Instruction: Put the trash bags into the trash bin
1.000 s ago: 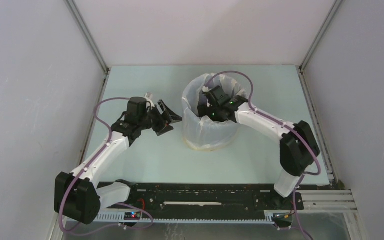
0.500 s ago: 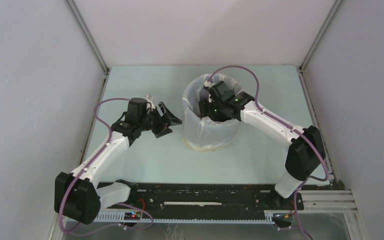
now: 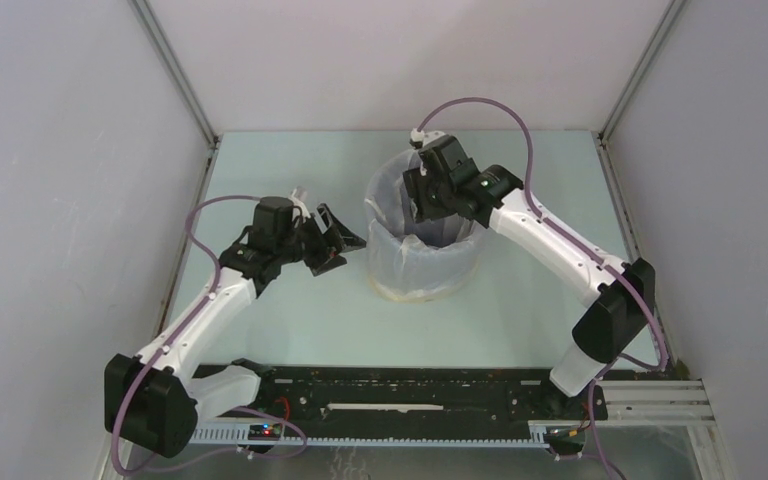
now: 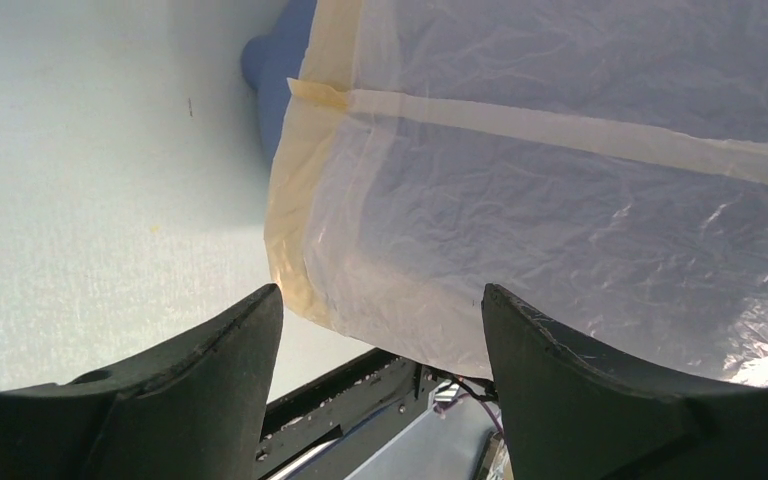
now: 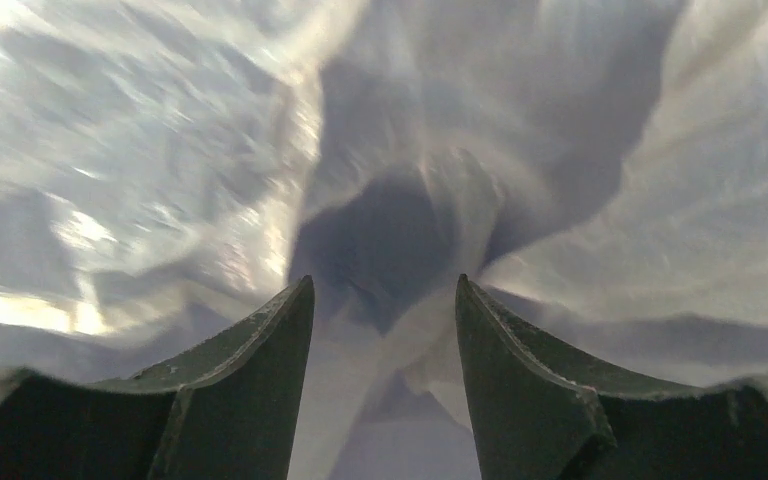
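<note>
bin [image 4: 278,62] mostly hidden under bag [image 4: 560,200]; bag blurred before right claw [image 5: 384,285]

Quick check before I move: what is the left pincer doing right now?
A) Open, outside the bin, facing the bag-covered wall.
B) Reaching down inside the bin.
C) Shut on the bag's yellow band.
A: the left pincer has its fingers spread apart, outside the trash bin, pointed at the trash bag draped over its wall.

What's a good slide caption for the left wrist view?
Open left gripper faces the crinkly white bag hanging down the outside of the blue bin.
</note>
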### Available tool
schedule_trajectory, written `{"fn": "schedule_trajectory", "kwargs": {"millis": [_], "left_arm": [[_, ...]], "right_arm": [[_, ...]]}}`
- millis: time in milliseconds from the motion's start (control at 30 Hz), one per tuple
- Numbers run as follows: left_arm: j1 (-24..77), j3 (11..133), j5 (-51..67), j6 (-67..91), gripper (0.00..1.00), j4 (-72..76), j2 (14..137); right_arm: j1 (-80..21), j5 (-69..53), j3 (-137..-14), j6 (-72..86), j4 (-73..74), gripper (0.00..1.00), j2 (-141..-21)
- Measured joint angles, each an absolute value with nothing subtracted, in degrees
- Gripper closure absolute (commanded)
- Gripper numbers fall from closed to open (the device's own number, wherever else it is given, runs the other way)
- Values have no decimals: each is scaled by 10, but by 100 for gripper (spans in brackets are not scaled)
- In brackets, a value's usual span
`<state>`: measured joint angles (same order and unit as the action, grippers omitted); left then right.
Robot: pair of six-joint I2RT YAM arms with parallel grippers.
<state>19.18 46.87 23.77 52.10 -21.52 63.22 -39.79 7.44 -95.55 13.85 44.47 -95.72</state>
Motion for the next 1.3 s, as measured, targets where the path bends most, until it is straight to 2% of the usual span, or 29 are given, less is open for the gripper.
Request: {"fn": "schedule_trajectory", "kwargs": {"millis": [133,467,633,733,800,967,1167,1300], "left_arm": [[192,469,237,521,23,-215,629],[192,469,237,525,23,-215,630],[192,469,232,527,22,-216,630],[192,469,228,531,22,-216,629],[192,469,227,535,21,-216,629],[192,467,225,550,21,-211,625],[192,462,191,559,19,-216,583],[192,462,154,557,17,-237,538]], "right_arm": [[-395,113,-900,119,445,41,-934],[-397,164,-859,99,446,41,-933],[-413,125,-859,118,438,37,-939],[-422,94,-849,132,428,26,-942],[-422,70,-825,143,413,23,-942],[-418,40,-777,158,393,21,-965],[-414,14,-789,165,375,21,-991],[-409,12,-778,173,321,21,-1055]]}}
